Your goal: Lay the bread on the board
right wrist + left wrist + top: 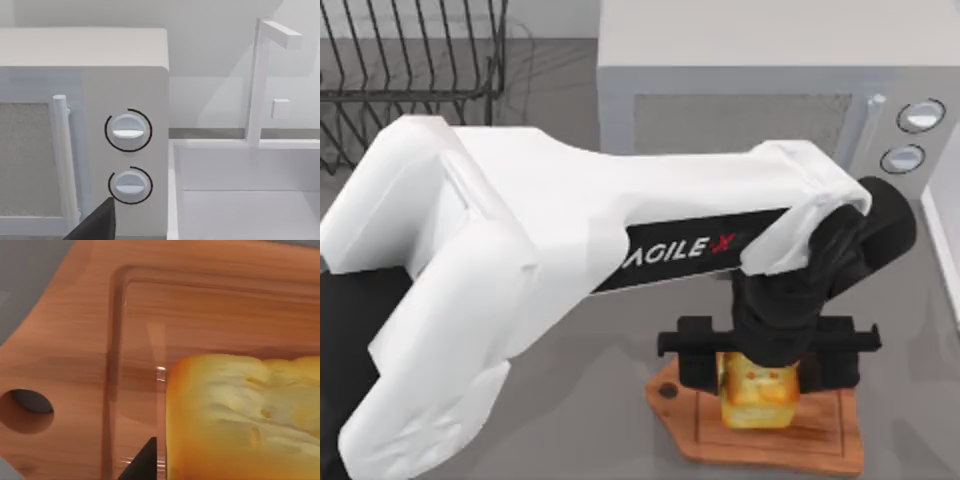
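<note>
Far left of the worktop (570, 420): one dark wire rack (410, 60), idle, clear of the work.

My left arm reaches across from the left so that its claw (760, 372) hangs straight down over the board (820, 450), at the near right. Claw is clamped on the bread (757, 398), fingers on either flank; that side grip keeps the loaf level for a flat set-down. The left wrist view shows the bread (240, 420) over the grooved face of the board (70, 340), inside the groove line, the round hole (26, 411) off toward the tapered end. I cannot tell whether the loaf is touching the wood or just above it. I judge the lay-down is nearly complete, release still to come.

Far right: one white microwave (740, 100), two knobs (128, 131). One white sink basin (245, 200) with one tap (260, 80) beside it, seen from my right wrist; right claw state I cannot tell.

Count: one bread, one board, one rack, one microwave.
</note>
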`<state>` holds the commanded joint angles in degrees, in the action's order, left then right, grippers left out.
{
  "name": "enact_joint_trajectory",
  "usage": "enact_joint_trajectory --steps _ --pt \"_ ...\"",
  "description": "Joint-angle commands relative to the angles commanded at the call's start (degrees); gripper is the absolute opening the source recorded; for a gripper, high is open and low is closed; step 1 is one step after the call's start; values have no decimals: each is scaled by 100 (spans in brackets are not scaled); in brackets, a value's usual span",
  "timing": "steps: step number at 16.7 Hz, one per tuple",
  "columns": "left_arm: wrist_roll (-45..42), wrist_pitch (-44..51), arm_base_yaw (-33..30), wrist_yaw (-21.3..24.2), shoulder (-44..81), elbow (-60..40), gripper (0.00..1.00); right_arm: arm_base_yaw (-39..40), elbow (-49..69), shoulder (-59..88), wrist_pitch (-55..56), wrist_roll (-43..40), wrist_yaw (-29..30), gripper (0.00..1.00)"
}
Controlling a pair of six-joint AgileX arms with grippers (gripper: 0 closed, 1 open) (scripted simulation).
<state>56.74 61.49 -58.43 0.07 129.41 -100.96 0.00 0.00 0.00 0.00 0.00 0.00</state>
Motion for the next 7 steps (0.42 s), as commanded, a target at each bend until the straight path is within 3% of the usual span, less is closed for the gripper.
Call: enact_joint_trajectory --steps 2,7 --pt "0 0 0 0 0 0 100 0 0 0 0 0 0 100" --pt "0 0 0 0 0 0 100 0 0 0 0 0 0 100"
